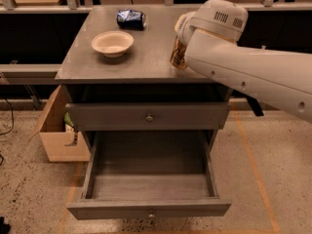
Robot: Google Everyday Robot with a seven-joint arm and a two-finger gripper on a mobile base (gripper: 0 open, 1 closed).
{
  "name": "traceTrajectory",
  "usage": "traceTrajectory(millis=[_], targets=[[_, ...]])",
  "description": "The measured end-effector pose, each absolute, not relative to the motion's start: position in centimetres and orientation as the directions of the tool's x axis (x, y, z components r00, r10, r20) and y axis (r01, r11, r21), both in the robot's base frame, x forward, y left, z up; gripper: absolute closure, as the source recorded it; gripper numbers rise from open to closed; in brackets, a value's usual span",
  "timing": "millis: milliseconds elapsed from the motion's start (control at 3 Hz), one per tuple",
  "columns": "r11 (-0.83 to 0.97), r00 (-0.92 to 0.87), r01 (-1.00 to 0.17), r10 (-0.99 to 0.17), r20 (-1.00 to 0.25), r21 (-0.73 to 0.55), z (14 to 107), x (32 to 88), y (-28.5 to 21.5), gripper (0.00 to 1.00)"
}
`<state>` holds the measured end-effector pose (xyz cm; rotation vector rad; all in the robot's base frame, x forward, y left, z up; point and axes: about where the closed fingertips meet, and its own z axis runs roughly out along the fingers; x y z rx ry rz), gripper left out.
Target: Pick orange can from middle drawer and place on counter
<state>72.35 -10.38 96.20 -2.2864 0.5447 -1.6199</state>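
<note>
Grey counter (146,57): cream bowl (112,43) left, crushed blue can (130,19) at back; middle drawer (148,191) open below. Arm (243,69) hides most of gripper (181,35), at counter's right edge, clamped on tilted orange can (177,59)

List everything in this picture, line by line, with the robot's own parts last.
counter: one, grey wood, top of the cabinet
orange can: one, copper-orange, at the counter's right side, partly hidden by the arm
bowl: one, cream, on the counter's left part
crushed blue can: one, blue, on its side near the counter's back edge
upper drawer: one, grey, shut, under the counter
middle drawer: one, grey, pulled out, below the upper drawer
cardboard box: one, tan, on the floor left of the cabinet
arm: one, white, reaching in from the right
gripper: one, at the arm's end by the orange can, mostly hidden
</note>
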Motion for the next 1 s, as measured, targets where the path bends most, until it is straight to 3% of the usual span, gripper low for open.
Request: traceTrajectory(millis=[1000], targets=[[-0.933,0.286,-0.093,-0.359,0.888,-0.347,94.7,74.6,-8.9,0.29]])
